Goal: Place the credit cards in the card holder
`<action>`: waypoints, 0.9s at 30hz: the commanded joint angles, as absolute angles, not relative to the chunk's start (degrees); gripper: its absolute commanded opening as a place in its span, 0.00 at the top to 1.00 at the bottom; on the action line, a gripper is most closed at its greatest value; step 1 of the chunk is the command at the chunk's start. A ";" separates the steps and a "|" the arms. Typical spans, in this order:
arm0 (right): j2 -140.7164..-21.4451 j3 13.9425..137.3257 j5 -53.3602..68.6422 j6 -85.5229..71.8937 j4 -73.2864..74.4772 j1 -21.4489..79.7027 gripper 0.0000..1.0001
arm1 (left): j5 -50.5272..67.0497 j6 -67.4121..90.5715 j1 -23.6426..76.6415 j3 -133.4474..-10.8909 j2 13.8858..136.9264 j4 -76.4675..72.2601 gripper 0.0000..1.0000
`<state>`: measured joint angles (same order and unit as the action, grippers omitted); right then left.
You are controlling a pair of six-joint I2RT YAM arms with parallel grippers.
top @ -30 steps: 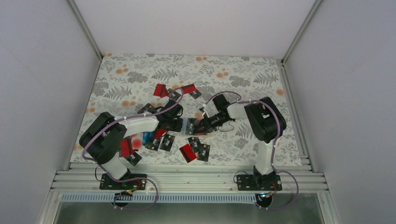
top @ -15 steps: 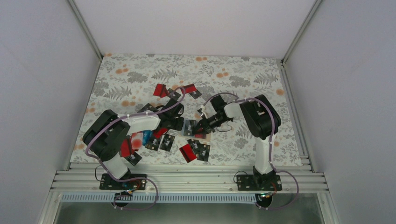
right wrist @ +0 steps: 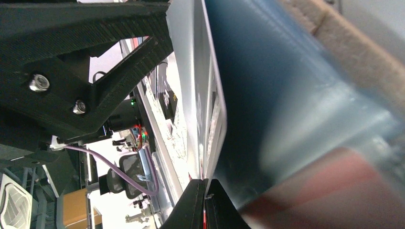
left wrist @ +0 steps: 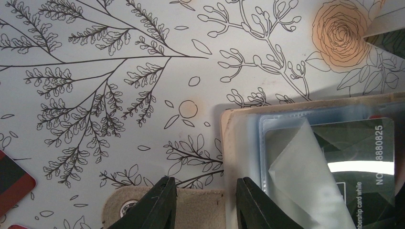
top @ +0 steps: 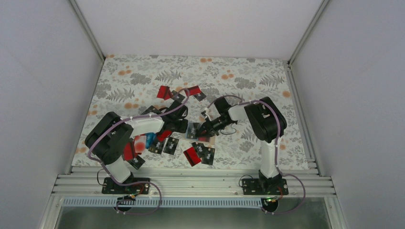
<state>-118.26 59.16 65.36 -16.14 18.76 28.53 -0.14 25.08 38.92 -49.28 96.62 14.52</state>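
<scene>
My right gripper pinches a thin clear plastic flap of the card holder; left gripper, half-open, straddles the card holder.

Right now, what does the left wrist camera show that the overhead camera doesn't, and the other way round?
Only the left wrist view shows fine detail: white digits on a black plastic card behind clear plastic, and a small metal snap on a tan flap. Only the overhead view shows the right claw and the whole scatter of thin red and black cards. Both show the flowered tablecloth, the tan folding card holder and the left claw.
</scene>
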 commanded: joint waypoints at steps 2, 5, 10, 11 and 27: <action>-119.82 59.81 63.06 -17.69 18.08 31.18 0.95 | 2.36 25.88 38.94 -48.99 97.99 13.61 0.67; -118.92 59.90 61.46 -17.47 19.37 31.20 0.88 | 2.13 25.97 38.95 -48.77 97.55 13.78 0.67; -116.13 59.84 58.40 -17.08 21.83 31.14 0.73 | 1.81 26.06 38.93 -48.60 96.86 14.30 0.67; -115.61 59.83 57.51 -16.91 22.41 31.19 0.70 | 1.68 26.10 38.93 -48.60 96.71 14.47 0.67; -103.18 56.37 45.18 -17.36 29.56 31.13 0.42 | -0.51 25.99 38.91 -49.39 92.38 18.67 0.67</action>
